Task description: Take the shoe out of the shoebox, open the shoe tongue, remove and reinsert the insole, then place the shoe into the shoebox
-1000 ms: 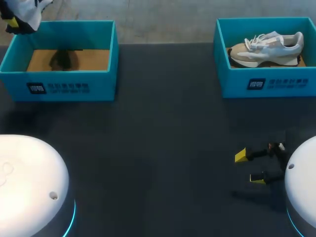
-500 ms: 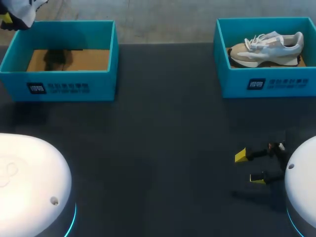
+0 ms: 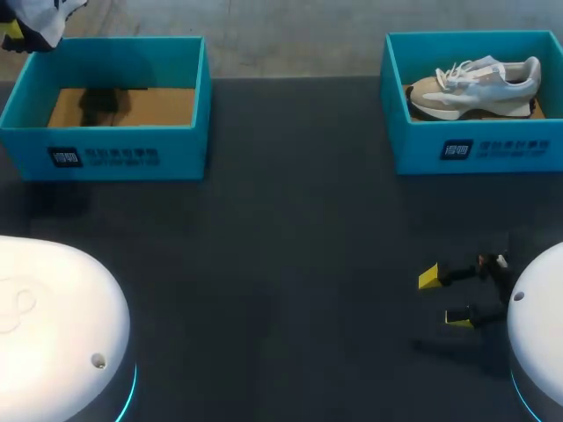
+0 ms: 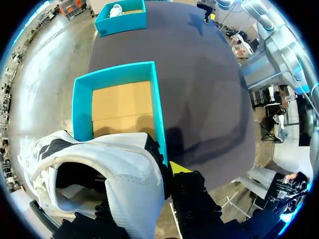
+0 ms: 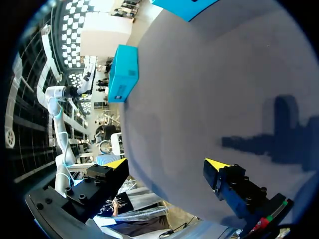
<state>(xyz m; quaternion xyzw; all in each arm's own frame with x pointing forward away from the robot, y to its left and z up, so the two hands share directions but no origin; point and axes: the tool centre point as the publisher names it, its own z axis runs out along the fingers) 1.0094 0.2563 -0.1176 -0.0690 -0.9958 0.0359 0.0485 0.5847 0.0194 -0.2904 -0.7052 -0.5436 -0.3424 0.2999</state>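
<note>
Hanging past the outer corner of the left shoebox (image 3: pixel 106 154), the white shoe (image 3: pixel 35 19) is pinched between the closed fingers of the left gripper (image 4: pixel 167 172) and could be dropped off the table (image 3: pixel 281 246) if that hold slips, the wide-open, empty right gripper (image 3: pixel 442 299) being well apart.

This is a robotics lab. A white left arm (image 3: pixel 53 325) and right arm (image 3: pixel 541 338) stand at a dark tabletop (image 3: pixel 290 229). On it are one teal shoebox (image 3: pixel 106 156) and a matching second shoebox (image 3: pixel 475 151).
</note>
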